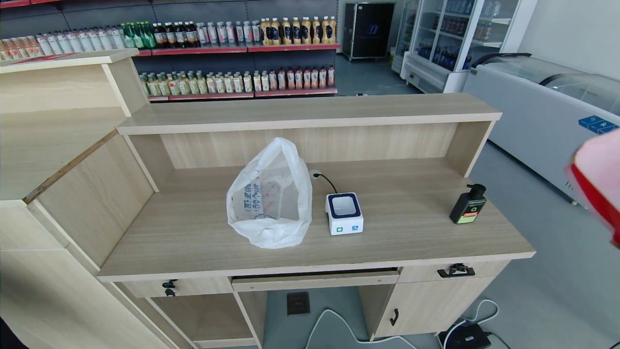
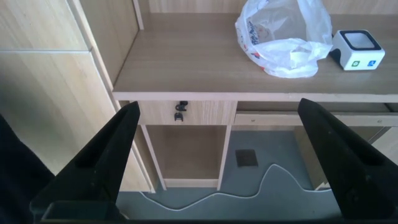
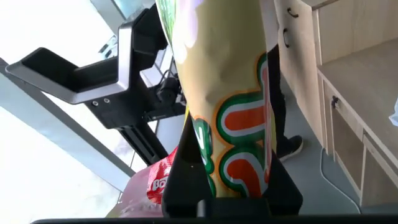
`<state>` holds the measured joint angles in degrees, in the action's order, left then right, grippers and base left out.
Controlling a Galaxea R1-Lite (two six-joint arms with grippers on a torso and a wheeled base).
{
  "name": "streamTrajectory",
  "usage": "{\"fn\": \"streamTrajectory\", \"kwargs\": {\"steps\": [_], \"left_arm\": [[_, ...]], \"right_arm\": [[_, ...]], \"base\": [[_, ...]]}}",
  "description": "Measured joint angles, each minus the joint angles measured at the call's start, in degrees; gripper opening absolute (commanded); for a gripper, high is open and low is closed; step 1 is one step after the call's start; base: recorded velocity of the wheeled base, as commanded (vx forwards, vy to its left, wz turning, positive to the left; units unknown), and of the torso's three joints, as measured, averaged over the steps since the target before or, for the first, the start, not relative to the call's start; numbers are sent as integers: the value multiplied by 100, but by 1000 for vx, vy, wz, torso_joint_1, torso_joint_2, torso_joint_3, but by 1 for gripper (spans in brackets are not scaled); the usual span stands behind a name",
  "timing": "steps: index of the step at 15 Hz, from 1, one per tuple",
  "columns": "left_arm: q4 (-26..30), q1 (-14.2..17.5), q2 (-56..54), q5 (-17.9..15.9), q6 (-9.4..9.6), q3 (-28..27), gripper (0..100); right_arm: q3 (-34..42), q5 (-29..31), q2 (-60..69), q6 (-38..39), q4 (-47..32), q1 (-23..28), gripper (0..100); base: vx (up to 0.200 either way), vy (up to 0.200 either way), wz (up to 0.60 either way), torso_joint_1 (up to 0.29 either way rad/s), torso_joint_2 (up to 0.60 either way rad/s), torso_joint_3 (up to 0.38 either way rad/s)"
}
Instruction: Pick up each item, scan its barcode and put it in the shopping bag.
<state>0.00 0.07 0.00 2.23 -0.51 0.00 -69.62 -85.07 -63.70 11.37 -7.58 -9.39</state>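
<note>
Counter (image 1: 411, 213): pale beige wood grain; drawer handles (image 1: 456, 270) black. 
Shopping bag (image 1: 269, 194): translucent white, red + blue-grey print. 
Scanner (image 1: 344, 213): white body, navy frame round top window, sm green + blue squares on front. 
Pump bottle (image 1: 468, 204): black, label orange-red over green. 
Snack packet (image 3: 230, 93): yellow, orange-red lettering w/ white + green outlines. 
R gripper (image 3: 231, 186), L gripper (image 2: 219, 107): both black. 
Second packet (image 3: 155, 183): red, white print. 
Shelf edges (image 1: 203, 50): red. 
Floor (image 1: 557, 271): grey.
</note>
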Motion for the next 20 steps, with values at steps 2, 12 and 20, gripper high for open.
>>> {"fn": "streamTrajectory", "kwargs": {"steps": [2, 12, 20], "left_arm": [[0, 2, 0, 4, 2, 0, 100], [0, 0, 0, 1, 0, 0, 100], [0, 2, 0, 1, 0, 0, 100]], "right_arm": [[60, 0, 107, -2, 9, 66, 0], [188, 2, 350, -13, 11, 250, 0], [160, 339, 300, -290, 45, 573, 0]], "base": [[0, 0, 0, 0, 0, 0], [0, 0, 0, 0, 0, 0], [0, 0, 0, 0, 0, 0]]}}
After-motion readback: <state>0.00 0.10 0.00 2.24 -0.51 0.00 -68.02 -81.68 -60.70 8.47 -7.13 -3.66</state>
